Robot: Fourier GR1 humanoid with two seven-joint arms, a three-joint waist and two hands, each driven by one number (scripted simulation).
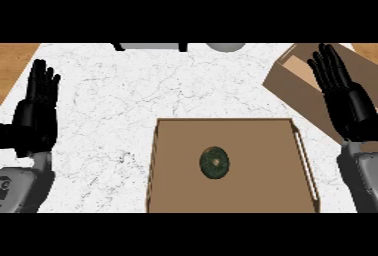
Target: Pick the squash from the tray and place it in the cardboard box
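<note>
Here, at the counter's left edge, the left hand point(35, 107) rests with its fingers straight and pointing up toward the far side, holding nothing; its grey forearm point(22, 187) comes in from the lower left corner. The counter point(125, 100) is white marble with thin dark veins, and a strip of wood-coloured surface shows beyond its far left corner.

Moving right, a flat brown tray point(232, 165) sits against the counter's near edge, somewhat right of the middle, with a raised rim that shows lighter along its right side. The squash point(214, 162) lies on the tray's floor, near its centre and a little toward the left rim, dark green and round with a pale spot in its middle. It touches neither hand and lies well apart from both.

At the far edge, a grey rounded object point(225, 47) and a grey bar with dark ends point(151, 46) are partly cut off.

Further right, the cardboard box point(295, 80) stands open at the counter's far right corner, turned at an angle. The right hand point(347, 97) shows in front of the box's right part, fingers straight and upward, empty, with its forearm point(362, 175) below it.
</note>
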